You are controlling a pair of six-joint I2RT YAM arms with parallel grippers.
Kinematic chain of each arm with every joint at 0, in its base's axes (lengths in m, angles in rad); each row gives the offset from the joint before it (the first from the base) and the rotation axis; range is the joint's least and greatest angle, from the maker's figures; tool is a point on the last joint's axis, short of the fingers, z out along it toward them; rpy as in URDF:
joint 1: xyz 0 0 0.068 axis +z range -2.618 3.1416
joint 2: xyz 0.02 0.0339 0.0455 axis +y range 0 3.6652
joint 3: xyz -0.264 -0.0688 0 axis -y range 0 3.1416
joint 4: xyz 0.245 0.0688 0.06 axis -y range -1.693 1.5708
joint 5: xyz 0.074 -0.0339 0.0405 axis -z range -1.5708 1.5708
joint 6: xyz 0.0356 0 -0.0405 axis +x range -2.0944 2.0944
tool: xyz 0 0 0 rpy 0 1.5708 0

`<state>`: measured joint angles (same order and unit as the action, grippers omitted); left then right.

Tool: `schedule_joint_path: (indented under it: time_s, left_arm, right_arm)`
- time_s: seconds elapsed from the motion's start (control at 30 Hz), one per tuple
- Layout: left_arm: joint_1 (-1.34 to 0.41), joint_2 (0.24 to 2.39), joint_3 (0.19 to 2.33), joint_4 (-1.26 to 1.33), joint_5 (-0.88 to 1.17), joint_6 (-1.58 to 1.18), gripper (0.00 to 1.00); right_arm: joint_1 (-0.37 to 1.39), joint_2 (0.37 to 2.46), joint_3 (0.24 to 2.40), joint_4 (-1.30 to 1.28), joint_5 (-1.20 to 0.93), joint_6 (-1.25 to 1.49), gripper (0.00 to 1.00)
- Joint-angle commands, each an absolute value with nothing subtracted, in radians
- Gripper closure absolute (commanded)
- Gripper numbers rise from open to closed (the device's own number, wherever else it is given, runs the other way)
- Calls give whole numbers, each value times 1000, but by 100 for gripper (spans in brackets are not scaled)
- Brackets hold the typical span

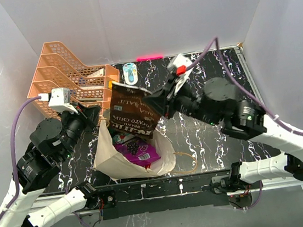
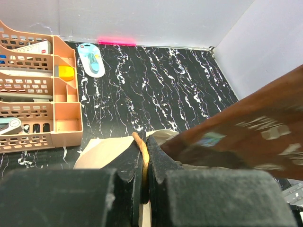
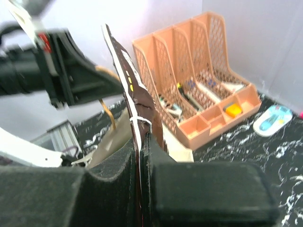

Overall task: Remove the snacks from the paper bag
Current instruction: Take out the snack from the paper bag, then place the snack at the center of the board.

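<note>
The beige paper bag (image 1: 113, 161) lies open at the near middle of the table. My right gripper (image 1: 164, 103) is shut on the edge of a large dark brown chip bag (image 1: 132, 110) and holds it up over the bag's mouth; it also shows in the right wrist view (image 3: 137, 101) and the left wrist view (image 2: 246, 132). My left gripper (image 1: 94, 116) is shut on the bag's brown cord handle (image 2: 142, 151) at the bag's far left rim. A purple-magenta pouch (image 1: 139, 150) lies inside the bag.
A peach tiered tray rack (image 1: 67, 79) stands at the back left, close to the left arm. A small blue-and-white object (image 1: 130, 72) lies by the back wall. The bag's other cord handle (image 1: 188, 161) loops out to the right.
</note>
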<state>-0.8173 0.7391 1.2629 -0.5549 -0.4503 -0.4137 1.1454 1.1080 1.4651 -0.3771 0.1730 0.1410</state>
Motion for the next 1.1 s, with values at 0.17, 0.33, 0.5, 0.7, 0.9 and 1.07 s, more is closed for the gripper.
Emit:
schedule_joint_path:
  time_s: [0.17, 0.33, 0.5, 0.7, 0.9, 1.07]
  left_arm:
    - [-814, 732, 1260, -549, -479, -404, 100]
    - [-815, 726, 1253, -549, -474, -395, 100]
    - [-814, 720, 1246, -544, -463, -380, 100]
    - [-813, 718, 1227, -538, -439, -376, 100]
    - [-814, 719, 1218, -525, -412, -370, 100]
    - [-814, 721, 1216, -516, -385, -367, 100]
  right_arm:
    - [1150, 1165, 1856, -324, 280, 1, 92]
    - [1150, 1201, 1930, -271, 511, -139, 93]
    - [1149, 1220, 1782, -33, 861, -406, 92]
    - [850, 1258, 1655, -59, 758, -249, 93]
    - [521, 1334, 1520, -171, 497, -9, 92]
    - [344, 1447, 1467, -169, 324, 89, 92]
